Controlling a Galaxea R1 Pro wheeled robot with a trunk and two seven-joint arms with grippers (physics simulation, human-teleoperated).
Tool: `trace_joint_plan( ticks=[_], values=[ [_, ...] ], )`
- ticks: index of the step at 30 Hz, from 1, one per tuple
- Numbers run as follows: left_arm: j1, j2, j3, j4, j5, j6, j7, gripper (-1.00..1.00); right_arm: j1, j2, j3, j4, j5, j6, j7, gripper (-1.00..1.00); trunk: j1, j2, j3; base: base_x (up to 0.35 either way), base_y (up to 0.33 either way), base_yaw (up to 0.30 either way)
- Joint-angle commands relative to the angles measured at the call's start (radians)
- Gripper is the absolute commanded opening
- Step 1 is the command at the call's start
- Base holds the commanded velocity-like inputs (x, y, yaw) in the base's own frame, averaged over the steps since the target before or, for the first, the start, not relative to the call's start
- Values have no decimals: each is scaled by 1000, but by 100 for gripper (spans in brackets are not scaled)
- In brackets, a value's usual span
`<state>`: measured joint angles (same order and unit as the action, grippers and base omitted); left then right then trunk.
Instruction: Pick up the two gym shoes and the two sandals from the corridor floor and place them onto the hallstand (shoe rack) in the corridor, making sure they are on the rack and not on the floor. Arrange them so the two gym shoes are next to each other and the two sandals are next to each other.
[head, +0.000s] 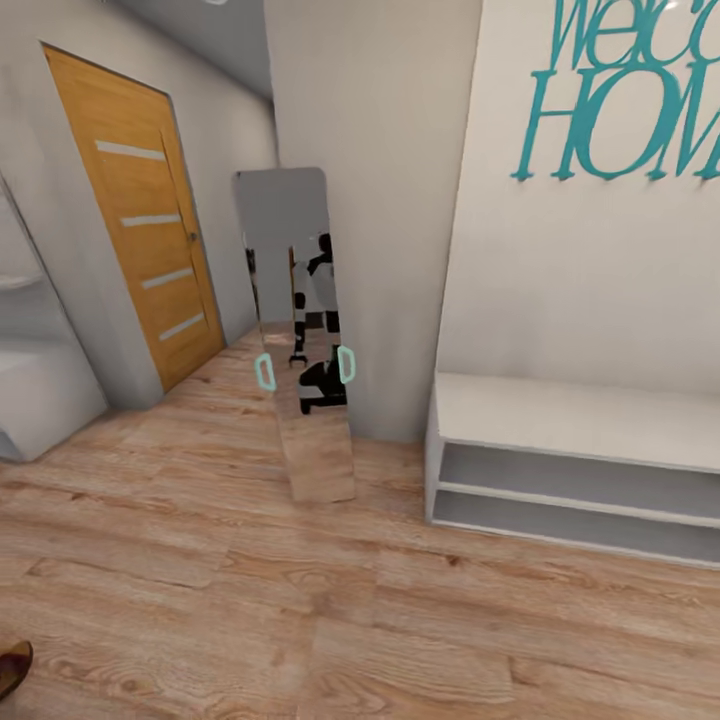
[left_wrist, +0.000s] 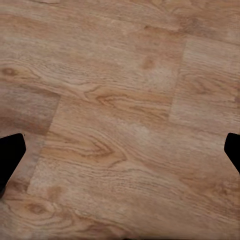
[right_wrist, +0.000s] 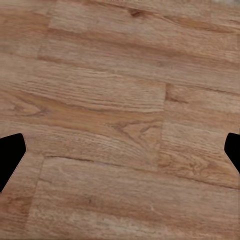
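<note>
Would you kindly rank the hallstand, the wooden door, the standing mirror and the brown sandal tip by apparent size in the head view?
1. hallstand, though cut by the frame edge
2. wooden door, looking close to the hallstand, so unsure
3. standing mirror
4. sandal tip, mostly out of frame

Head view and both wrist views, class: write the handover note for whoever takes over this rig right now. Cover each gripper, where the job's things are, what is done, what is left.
Left gripper: open, empty, over bare corridor floor.
Right gripper: open, empty, over floor too.
Hallstand stands right of the leaning mirror; its top and both shelves hold no shoes.
A brown edge at the head view's lower left corner may be a sandal; too little shows to tell.
Done: nothing placed.
Left: find and rack all four shoes, paired.
</note>
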<state>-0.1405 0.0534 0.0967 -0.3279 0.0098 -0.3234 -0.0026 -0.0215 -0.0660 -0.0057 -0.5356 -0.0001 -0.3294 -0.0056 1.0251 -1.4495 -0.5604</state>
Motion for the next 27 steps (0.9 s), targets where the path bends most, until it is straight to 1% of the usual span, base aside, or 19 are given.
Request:
trace_joint_plan(
  ticks=[1, 6, 10, 23, 27],
  values=[
    [-1, 0, 1, 1, 1, -3, 0, 100, 0, 0, 0, 0, 0, -3, -1, 100, 0, 0, -2, 0, 0, 272],
    [-1, 0, 1, 1, 1, -3, 0, 100, 0, 0, 0, 0, 0, -3, -1, 100, 0, 0, -5, 0, 44, 272],
    [-1, 0, 1, 1, 1, -3, 0, 100, 0, 0, 0, 0, 0, -3, -1, 100, 0, 0, -7, 0, 149, 272],
    [-1, 2, 1, 1, 1, -3, 0, 100, 0, 0, 0, -2, 0, -3, -1, 100, 0, 0, -15, 0, 279, 272],
    [-1, 2, 1, 1, 1, -3, 0, 100, 0, 0, 0, -4, 0, -4, -1, 100, 0, 0, -18, 0, 304, 199]
  ],
)
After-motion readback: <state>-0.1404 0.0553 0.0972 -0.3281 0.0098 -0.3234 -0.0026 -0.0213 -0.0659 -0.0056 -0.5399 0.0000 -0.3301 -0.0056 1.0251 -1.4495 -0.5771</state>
